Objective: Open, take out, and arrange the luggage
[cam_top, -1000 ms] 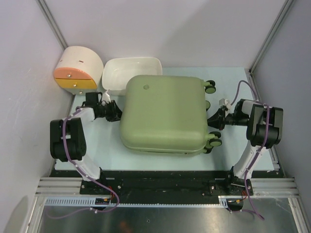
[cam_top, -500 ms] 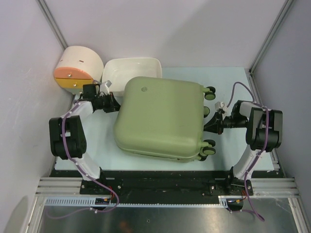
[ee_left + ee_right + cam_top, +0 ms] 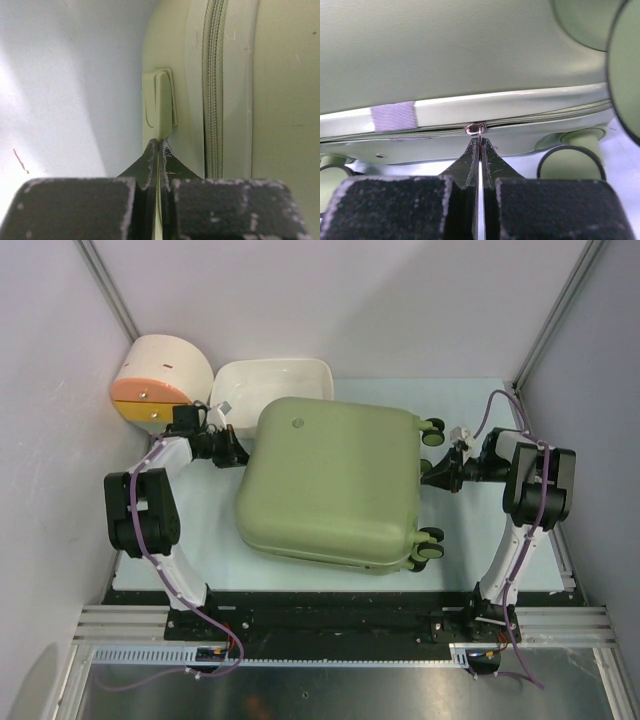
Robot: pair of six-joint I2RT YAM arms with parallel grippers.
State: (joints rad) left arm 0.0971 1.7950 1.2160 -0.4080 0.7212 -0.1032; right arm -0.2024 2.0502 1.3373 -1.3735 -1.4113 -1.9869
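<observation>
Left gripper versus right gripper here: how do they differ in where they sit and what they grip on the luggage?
The left gripper pinches the flat green handle on the left end of the luggage; the right gripper pinches the small metal zipper pull at the wheeled end. The left gripper sits near the white tub, the right gripper between the wheels. Both are shut.

The top camera sits high above and behind the arms. It looks down on the whole table point(image 3: 200, 530) from far off. The left wrist camera faces right, very close to the luggage point(image 3: 330, 480), at the handle point(image 3: 161, 105) on its left side. The right wrist camera faces left, very close to the wheels point(image 3: 570, 162) and zip pull point(image 3: 477, 129). All three see the luggage.
</observation>
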